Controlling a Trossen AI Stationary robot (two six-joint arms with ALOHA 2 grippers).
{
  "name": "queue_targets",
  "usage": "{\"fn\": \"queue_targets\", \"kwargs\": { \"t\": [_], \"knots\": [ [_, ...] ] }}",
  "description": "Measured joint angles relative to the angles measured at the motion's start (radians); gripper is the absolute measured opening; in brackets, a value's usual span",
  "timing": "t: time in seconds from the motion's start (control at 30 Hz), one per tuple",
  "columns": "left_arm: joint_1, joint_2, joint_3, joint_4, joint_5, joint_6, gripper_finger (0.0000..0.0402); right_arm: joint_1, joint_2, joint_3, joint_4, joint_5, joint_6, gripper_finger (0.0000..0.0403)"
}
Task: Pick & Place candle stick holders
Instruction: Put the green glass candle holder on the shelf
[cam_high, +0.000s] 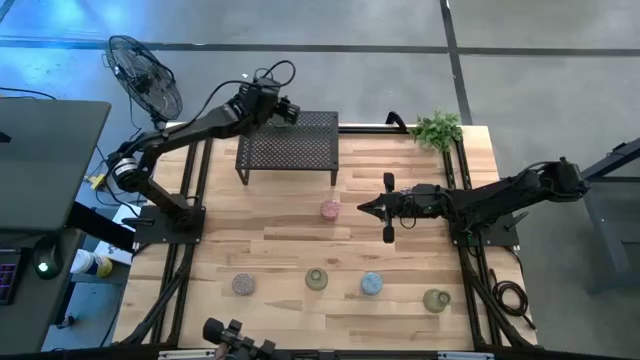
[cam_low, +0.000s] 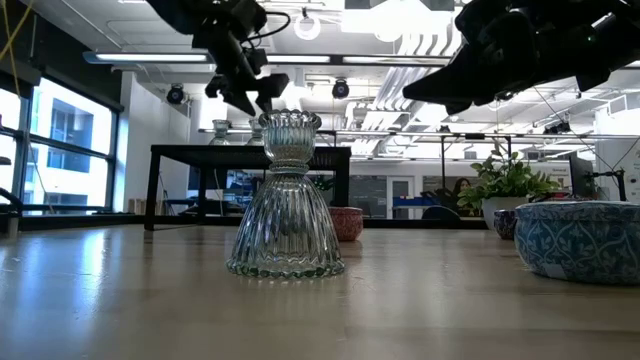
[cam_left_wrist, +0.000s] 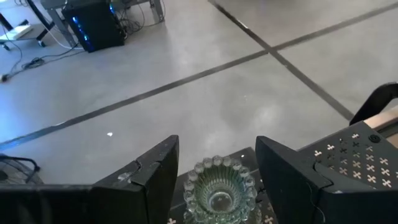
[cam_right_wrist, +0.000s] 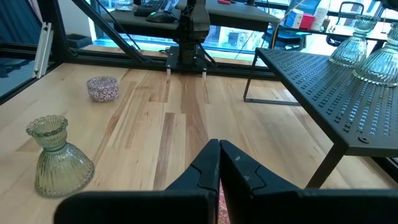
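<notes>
Right gripper well above table centre, fingers pressed together, nothing held; pink holder just ahead of its tips. Clear ribbed holder farther off to one side, mauve cup beyond it. Left gripper raised over black mesh rack, fingers half open; clear glass holder standing on rack between them, untouched. Blue cup along near table edge

A clear glass candle stick holder sits at 6 o'clock between the left gripper's spread jaws, on the black mesh rack.
</notes>
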Motion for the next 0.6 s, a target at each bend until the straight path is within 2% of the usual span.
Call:
{"fn": "queue_targets", "kwargs": {
  "t": [0.17, 0.27, 0.4, 0.6],
  "knots": [
    [-0.022, -0.01, 0.059, -0.057, 0.011, 0.063, 0.0209, 0.0, 0.0, 0.0, -0.012, 0.0, 0.0, 0.0001],
    [-0.089, -0.039, 0.065, -0.061, 0.03, 0.151, 0.0191, 0.0, 0.0, 0.0, -0.012, -0.002, 0.0, 0.0001],
    [-0.239, -0.068, 0.066, -0.127, 0.06, 0.227, 0.0128, 0.0, 0.0, 0.0, -0.012, -0.004, -0.003, 0.0002],
    [-0.491, -0.075, 0.046, -0.166, 0.214, 0.268, 0.0014, 0.0, 0.037, 0.0, 0.02, 0.002, -0.008, 0.0001]
  ]
}}
